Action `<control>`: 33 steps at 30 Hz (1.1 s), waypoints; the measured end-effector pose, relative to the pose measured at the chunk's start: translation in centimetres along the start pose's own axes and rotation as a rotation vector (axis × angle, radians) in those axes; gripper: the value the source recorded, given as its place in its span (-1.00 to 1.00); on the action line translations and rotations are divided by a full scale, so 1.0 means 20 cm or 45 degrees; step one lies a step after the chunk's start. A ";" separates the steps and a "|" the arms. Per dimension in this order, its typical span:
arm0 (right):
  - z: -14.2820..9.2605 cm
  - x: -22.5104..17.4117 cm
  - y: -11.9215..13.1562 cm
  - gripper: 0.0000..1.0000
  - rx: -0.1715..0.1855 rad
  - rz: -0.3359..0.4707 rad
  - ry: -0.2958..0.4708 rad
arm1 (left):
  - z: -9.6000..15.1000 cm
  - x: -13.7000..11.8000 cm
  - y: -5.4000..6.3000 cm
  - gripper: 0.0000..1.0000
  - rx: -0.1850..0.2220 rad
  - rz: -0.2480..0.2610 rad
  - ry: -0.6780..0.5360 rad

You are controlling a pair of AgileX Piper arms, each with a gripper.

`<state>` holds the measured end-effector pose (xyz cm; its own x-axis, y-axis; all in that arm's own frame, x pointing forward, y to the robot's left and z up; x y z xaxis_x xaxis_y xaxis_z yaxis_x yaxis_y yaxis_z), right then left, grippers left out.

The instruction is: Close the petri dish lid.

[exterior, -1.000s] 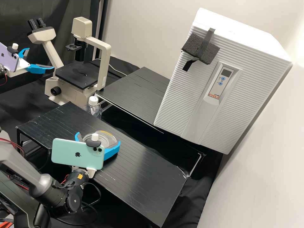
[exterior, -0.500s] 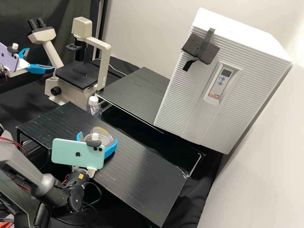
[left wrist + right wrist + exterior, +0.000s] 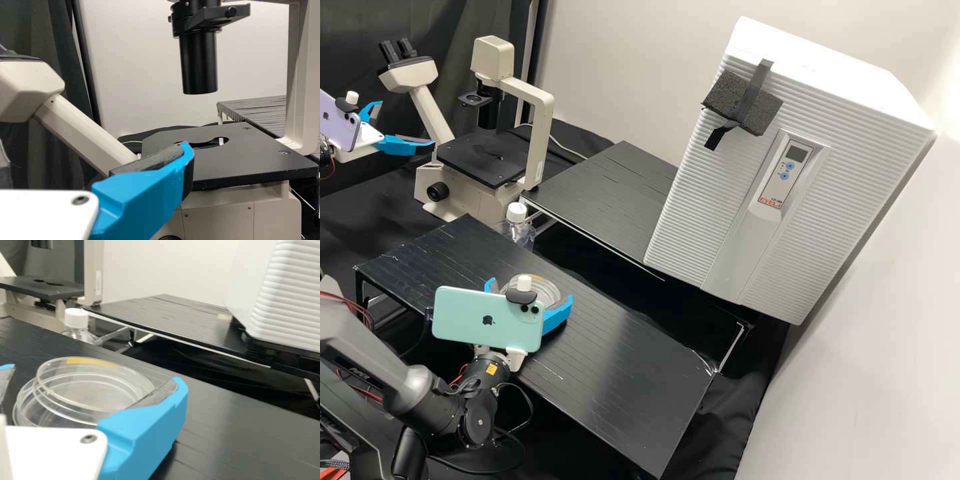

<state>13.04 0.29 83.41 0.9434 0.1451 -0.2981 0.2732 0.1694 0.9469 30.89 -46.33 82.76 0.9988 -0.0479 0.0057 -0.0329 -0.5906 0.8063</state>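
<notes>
Right gripper (image 3: 530,291) spread wide, fingers either side of the petri dish (image 3: 24,409) on the black table (image 3: 607,373), contact unclear; lid (image 3: 95,385) askew over dish; left gripper (image 3: 407,124) wide open, empty, by the microscope (image 3: 537,133).

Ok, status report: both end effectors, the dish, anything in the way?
Right end effector open, around the petri dish. Left end effector open, near the microscope. Lid askew on the dish. Bottle beyond, clear of the lid.

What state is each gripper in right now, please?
Left gripper: open, holding nothing.
Right gripper: open, around the petri dish and its lid, not clamped on them.
</notes>
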 end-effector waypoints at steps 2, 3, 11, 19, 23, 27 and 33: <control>0.00 0.00 0.00 1.00 0.002 0.008 -0.006 | 0.00 0.00 0.00 1.00 0.000 0.000 0.000; 0.00 0.00 0.00 1.00 0.000 0.011 -0.009 | 0.00 0.00 0.00 1.00 0.000 0.000 0.000; 0.00 0.00 0.01 1.00 -0.004 0.028 -0.014 | 0.00 0.00 0.00 1.00 0.000 0.000 0.000; 0.00 0.00 0.02 1.00 0.000 0.042 -0.017 | 0.00 0.00 0.00 1.00 0.000 0.000 0.000; 0.01 0.00 0.03 1.00 0.018 0.074 -0.031 | 0.00 0.00 0.00 1.00 0.000 0.000 0.000; 0.03 0.01 0.04 1.00 0.038 0.082 -0.050 | 0.00 0.00 0.00 1.00 0.000 0.000 0.000; 0.06 0.01 0.07 1.00 0.060 0.111 -0.090 | 0.00 0.00 0.00 1.00 0.000 0.000 0.000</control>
<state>13.87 -0.58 84.81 0.9745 0.0878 -0.2067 0.1964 0.1128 0.9740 30.89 -46.33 82.76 0.9988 -0.0479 0.0057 -0.0329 -0.5906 0.8063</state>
